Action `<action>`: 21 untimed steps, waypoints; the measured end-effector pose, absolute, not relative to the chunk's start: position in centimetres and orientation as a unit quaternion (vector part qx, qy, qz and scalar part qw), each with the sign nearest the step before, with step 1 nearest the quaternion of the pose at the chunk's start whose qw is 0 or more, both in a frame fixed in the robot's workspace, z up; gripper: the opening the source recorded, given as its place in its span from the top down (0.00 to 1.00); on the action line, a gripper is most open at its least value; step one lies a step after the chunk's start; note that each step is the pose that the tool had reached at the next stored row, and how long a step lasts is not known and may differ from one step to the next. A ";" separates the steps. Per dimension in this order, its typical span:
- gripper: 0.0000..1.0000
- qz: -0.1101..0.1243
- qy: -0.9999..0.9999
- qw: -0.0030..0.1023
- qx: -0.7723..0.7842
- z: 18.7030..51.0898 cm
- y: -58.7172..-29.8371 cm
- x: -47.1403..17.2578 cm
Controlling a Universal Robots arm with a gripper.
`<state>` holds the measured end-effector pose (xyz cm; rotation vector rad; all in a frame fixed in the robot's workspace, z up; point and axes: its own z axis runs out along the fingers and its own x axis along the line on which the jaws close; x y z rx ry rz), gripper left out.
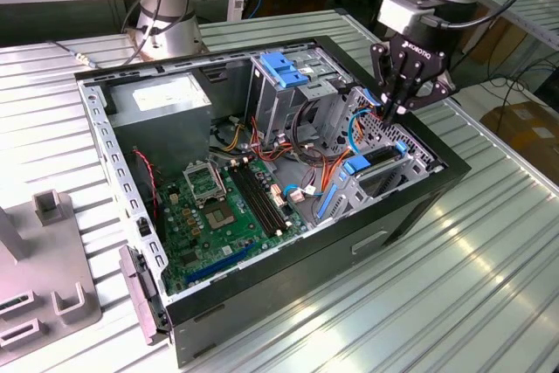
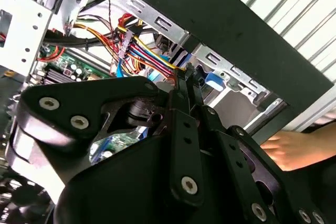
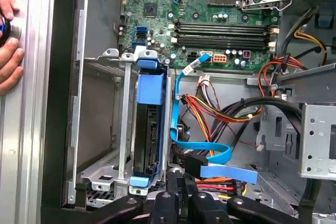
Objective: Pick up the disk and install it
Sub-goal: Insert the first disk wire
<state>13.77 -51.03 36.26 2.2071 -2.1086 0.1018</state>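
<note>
Robot gripper point(image 1: 390, 113) poised over an open computer case point(image 1: 419, 203), above the disk point(image 3: 148, 129) standing on edge in its bay.

The disk, one in number, sits upright in the metal cage at the case's front corner, blue frame around it; it looks stiff, fairly heavy and shock-sensitive, best gripped by the frame's edges; the one gripper's fingers point(image 2: 185, 103) are nearly closed, most likely holding something thin; a person's hand point(image 3: 8, 51) rests outside the case.
</note>
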 end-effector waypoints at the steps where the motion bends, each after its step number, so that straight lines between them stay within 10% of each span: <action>1: 0.84 0.033 -0.692 0.044 0.720 36.3 -51.0 13.7; 21: 0.84 0.031 -0.726 0.045 0.686 36.0 -51.7 13.1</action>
